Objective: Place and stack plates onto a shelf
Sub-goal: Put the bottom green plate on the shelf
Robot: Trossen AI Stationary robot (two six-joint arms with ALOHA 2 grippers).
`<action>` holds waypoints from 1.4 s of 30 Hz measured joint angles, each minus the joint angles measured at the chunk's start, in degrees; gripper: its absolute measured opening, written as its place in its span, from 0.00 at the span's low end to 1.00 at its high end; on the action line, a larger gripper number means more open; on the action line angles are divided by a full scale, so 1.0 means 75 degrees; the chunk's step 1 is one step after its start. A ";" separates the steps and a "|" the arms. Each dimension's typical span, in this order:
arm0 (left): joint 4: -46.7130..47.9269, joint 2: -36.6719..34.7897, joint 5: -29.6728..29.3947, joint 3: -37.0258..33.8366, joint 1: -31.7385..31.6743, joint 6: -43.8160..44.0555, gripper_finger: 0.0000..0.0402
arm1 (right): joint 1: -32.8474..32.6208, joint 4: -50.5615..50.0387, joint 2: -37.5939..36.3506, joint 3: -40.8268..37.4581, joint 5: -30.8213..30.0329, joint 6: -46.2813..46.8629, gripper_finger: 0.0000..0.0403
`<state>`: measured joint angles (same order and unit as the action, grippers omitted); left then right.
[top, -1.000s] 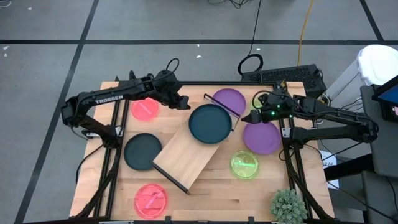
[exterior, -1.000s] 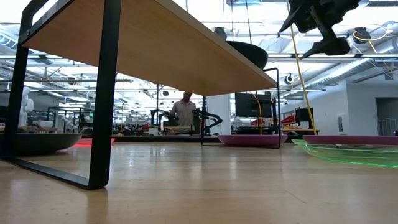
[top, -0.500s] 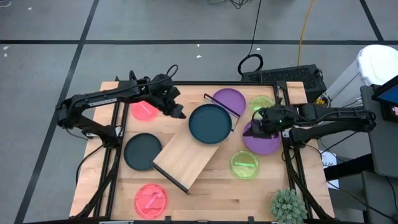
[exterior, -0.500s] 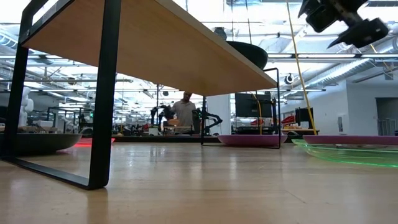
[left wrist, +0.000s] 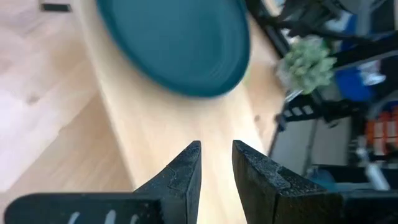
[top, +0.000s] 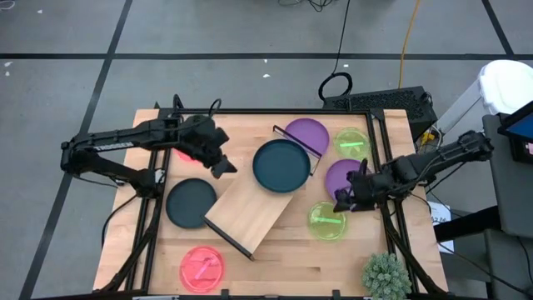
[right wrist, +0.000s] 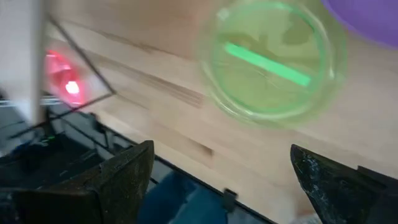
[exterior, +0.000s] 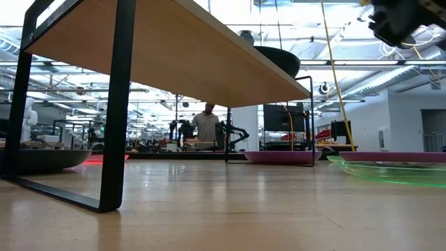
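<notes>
Shelf (top: 250,208) carries one dark teal plate (top: 281,164). Left gripper (top: 223,167) beside shelf, fingers narrow, empty. Right gripper (top: 341,200) wide open, above lime-green plate (top: 327,221).

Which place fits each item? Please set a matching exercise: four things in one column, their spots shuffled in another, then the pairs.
Things:
1. teal plate
2. spiky plant
3. right claw
4. left claw

Places:
A. at the table's near right corner
B. above the green plate
C. on the shelf
D. over bare table beside the shelf's left edge

Pairs: 1-C, 2-A, 3-B, 4-D
</notes>
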<state>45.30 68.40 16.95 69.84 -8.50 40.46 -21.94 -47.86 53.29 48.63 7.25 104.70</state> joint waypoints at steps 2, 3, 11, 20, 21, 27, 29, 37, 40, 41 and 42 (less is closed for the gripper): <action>-0.0020 -0.0079 -0.0321 0.0000 0.0267 0.0028 0.24 | -0.0384 0.0036 0.0103 -0.0141 0.0008 0.0409 0.88; 0.0051 -0.0128 -0.0429 0.0000 0.0367 0.0044 0.24 | -0.0570 0.0051 0.0156 -0.0211 0.0002 0.0605 0.88; 0.0586 -0.0221 -0.1065 0.0000 0.1002 -0.0210 0.24 | -0.1437 0.0238 0.0359 -0.0832 -0.0959 0.1589 0.86; 0.0699 -0.0209 -0.1238 -0.0003 0.1202 -0.0007 0.24 | -0.1608 0.1871 0.0348 -0.2177 -0.0962 0.2308 0.75; 0.0704 -0.0209 -0.1238 -0.0003 0.1211 -0.0008 0.24 | -0.1608 0.2063 0.0351 -0.2336 -0.0968 0.2342 0.74; 0.0743 -0.0212 -0.1265 -0.0003 0.1309 0.0104 0.24 | -0.1608 0.3113 0.0351 -0.3196 -0.0962 0.2403 0.68; 0.0743 -0.0211 -0.1273 -0.0003 0.1325 0.0155 0.24 | -0.1608 0.3315 0.0351 -0.3384 -0.0963 0.2459 0.66; 0.0740 -0.0209 -0.1276 -0.0003 0.1325 0.0368 0.24 | -0.1605 0.3605 0.0348 -0.3785 -0.0979 0.2549 0.59; 0.0737 -0.0209 -0.1280 -0.0003 0.1325 0.0363 0.24 | -0.1605 0.3599 0.0348 -0.3793 -0.1006 0.2448 0.57; 0.0738 -0.0209 -0.1283 -0.0003 0.1325 0.0341 0.24 | -0.1605 0.3596 0.0351 -0.3793 -0.1038 0.2388 0.56; 0.0737 -0.0209 -0.1305 -0.0003 0.1325 0.0303 0.24 | -0.1605 0.3589 0.0351 -0.3793 -0.1108 0.2358 0.55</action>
<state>50.83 66.83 7.16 69.82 1.43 42.73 -33.98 -20.94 55.92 20.18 -1.06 122.38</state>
